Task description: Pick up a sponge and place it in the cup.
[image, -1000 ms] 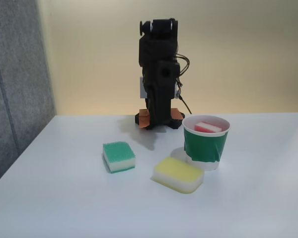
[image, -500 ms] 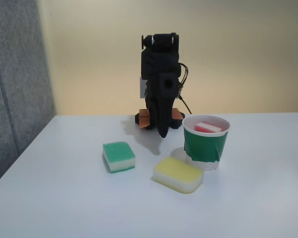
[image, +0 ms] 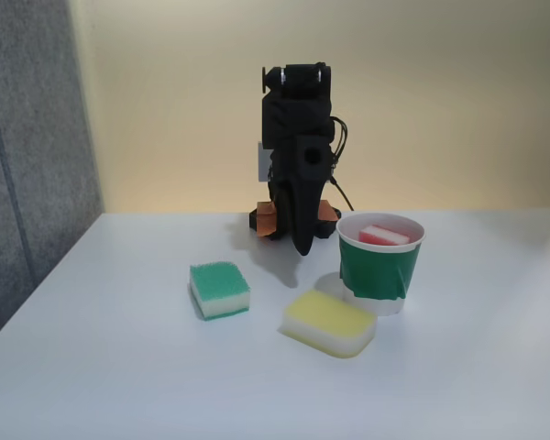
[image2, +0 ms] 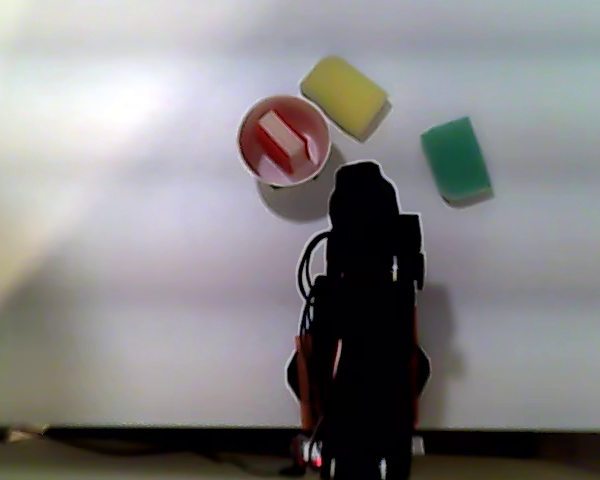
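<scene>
Red sponge: your sponge (image: 383, 236) lies tilted inside the cup (image: 379, 273), one end raised toward the rim; from above (image2: 282, 141) its long axis runs diagonally across the cup (image2: 254, 112).
Pincer: your gripper (image: 302, 244) hangs folded against the arm, tip pointing down at the table (image: 119, 367); you cannot tell how far the jaws stand apart, and nothing shows between them.
Cup from pincer: in the fixed view, just to the right and slightly nearer the camera; apart, not touching.
Green sponge (image: 219, 289): left of the pincer tip and nearer the camera, on the table.
Yellow sponge (image: 331, 322): nearer the camera than the tip, just beside the cup's base.
Judgement: the placing looks done; you have no reach left to make.
</scene>
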You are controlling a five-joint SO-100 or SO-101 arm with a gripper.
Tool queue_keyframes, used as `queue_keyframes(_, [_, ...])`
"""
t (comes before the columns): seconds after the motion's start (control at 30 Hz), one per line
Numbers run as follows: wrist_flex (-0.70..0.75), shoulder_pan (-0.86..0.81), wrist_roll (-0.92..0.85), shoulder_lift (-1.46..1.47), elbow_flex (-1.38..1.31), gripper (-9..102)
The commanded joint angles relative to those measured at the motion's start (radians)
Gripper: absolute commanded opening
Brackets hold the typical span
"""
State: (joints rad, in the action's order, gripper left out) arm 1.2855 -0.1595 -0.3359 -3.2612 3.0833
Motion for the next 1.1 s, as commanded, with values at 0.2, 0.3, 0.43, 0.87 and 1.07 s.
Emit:
queue_keyframes(0.2, [0.081, 0.000, -0.009, -0.005, 0.009, 0])
queue_keyframes(0.3, [0.081, 0.000, -0.009, -0.006, 0.009, 0])
queue_keyframes(0.43, [0.081, 0.000, -0.009, -0.006, 0.009, 0])
queue_keyframes(0.87, [0.081, 0.000, -0.009, -0.006, 0.009, 0])
queue_keyframes(1.07, [0.081, 0.000, -0.009, -0.006, 0.009, 0])
